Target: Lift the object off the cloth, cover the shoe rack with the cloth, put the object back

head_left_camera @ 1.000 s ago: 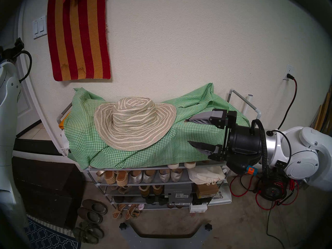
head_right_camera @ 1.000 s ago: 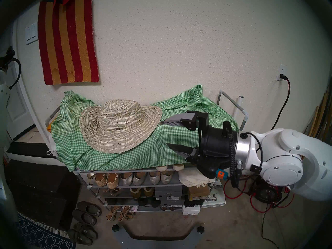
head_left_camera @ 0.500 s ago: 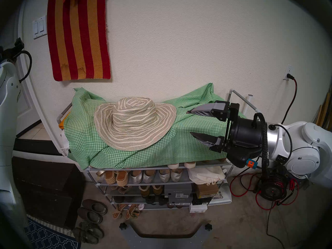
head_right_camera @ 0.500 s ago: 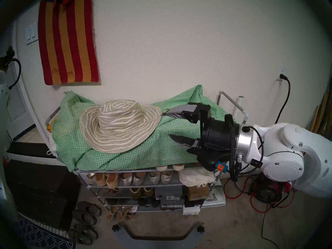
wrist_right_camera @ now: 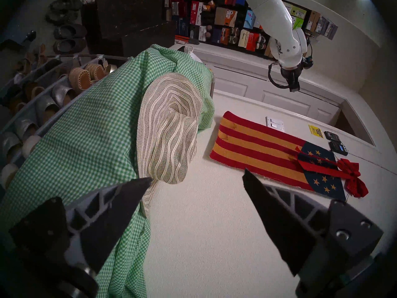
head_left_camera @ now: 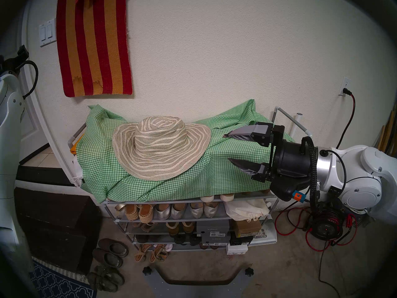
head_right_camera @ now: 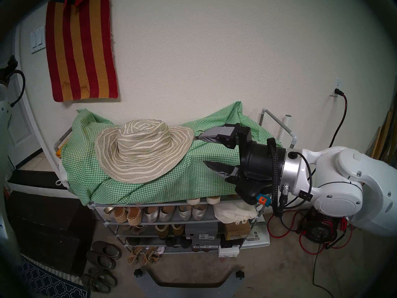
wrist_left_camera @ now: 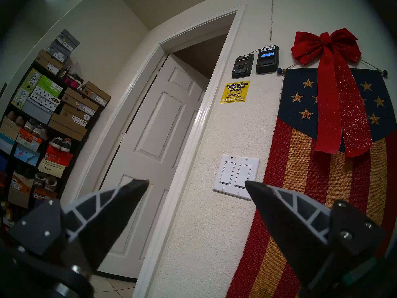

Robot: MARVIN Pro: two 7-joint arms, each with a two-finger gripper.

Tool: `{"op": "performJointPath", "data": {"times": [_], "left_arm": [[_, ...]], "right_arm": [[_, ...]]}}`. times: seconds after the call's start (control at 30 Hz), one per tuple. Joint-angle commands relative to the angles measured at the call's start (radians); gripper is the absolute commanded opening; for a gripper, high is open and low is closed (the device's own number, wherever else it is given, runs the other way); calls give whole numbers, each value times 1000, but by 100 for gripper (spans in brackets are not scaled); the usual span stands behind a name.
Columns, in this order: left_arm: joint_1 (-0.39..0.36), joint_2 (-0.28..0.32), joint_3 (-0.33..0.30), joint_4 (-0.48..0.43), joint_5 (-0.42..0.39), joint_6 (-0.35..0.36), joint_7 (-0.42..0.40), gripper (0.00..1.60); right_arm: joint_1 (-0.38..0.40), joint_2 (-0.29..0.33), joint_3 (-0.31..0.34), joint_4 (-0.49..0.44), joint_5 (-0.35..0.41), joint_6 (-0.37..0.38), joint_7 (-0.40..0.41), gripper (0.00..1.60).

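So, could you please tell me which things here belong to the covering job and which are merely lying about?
Job: beige striped woven sun hat; green-and-white gingham cloth; grey metal-tube shoe rack; open right gripper.

Lying about: red-and-orange striped wall hanging; brown slippers; dark wooden chest.

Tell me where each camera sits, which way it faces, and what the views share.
Head pair: high, looking down at the shoe rack, cloth and hat; open right hand enters from the right.
Left wrist: raised, facing the wall's light switch and door; open left hand shows.
Right wrist: rolled sideways, facing the hat.
Shared: striped banner.
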Motion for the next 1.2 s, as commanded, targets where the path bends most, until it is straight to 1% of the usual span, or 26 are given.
{"op": "performJointPath", "data": {"times": [0.0, 0.5, 0.6, 1.17], "left_arm": [[-1, 2, -1, -1, 2, 0, 0, 160], [0, 2, -1, -1, 0, 0, 1, 160], [0, 3, -1, -1, 0, 0, 1, 160], [0, 3, -1, -1, -2, 0, 1, 160]], "right_arm": [[9, -3, -23, 0, 2, 19, -32, 160], [46, -8, -45, 0, 8, 64, -125, 160], [49, -5, -61, 0, 13, 74, -144, 160], [92, -5, -97, 0, 4, 74, -155, 160]]}}
